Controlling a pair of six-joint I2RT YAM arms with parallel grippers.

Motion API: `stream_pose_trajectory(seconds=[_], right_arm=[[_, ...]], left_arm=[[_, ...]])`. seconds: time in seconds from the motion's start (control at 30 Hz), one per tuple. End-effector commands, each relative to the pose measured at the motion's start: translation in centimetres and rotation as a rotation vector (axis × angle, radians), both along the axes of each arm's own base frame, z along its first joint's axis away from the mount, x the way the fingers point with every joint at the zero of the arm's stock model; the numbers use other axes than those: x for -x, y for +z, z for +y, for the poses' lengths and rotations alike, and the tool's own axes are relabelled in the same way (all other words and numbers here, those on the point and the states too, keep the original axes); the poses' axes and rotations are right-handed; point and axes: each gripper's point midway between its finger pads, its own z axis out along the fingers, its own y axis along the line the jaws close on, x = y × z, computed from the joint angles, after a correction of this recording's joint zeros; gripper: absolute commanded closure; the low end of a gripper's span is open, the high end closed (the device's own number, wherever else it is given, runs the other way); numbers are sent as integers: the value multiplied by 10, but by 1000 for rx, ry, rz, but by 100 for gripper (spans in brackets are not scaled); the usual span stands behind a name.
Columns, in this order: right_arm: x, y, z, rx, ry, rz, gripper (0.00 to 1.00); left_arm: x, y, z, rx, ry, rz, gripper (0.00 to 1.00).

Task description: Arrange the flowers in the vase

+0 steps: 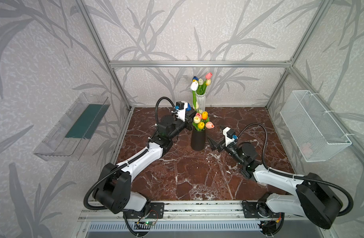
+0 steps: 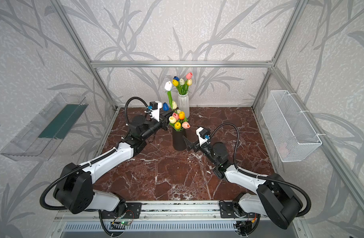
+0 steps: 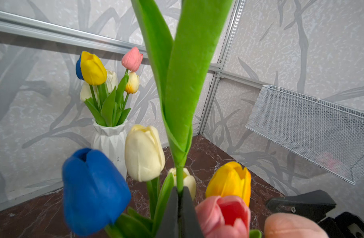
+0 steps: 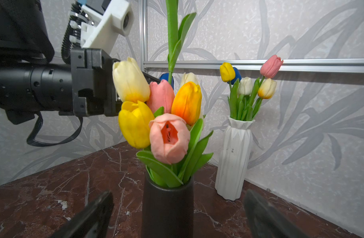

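Pinching a thin green stem (image 3: pixel 179 179), the left gripper (image 3: pixel 179 192) has its jaws pressed together on it, just left of the flowers (image 1: pixel 201 120) bunched in the black vase (image 1: pixel 198 141) in the middle of the table (image 1: pixel 187 175). That stem runs straight up to a white tulip head (image 1: pixel 194 85), about level with the other bunch (image 1: pixel 203 81) in the white vase (image 1: pixel 201 102) by the far wall. Right gripper (image 1: pixel 214 131) hovers well above the table, just right of the black vase, jaws spread wide with nothing in them.
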Motion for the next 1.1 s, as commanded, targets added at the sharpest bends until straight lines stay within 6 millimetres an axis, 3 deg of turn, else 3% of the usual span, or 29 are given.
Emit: stream_pose_trajectory(seconds=[0.0,0.17,0.4,0.57,0.77,0.83,0.97,1.07], right_arm=[[3,8,1,-16,10,-45,1],[1,4,3,-10,10,-39,1],[-9,-11,11,32,8,-5,1],[-18,-22,20,45,28,35,1],[-30,-39,34,70,68,78,1],[-35,-47,40,83,77,94,1],[-47,-58,49,92,77,120,1],[-56,-64,54,97,68,119,1]], left_arm=[[5,-7,5,-18,19,1,100],[6,-21,12,-59,56,18,100],[12,-36,4,-84,-1,27,99],[24,-20,11,-88,3,-21,66],[33,-14,25,-135,47,-39,64],[36,-13,31,-137,65,-42,56],[49,-16,50,-100,128,-57,50],[65,-29,62,-88,150,-69,43]])
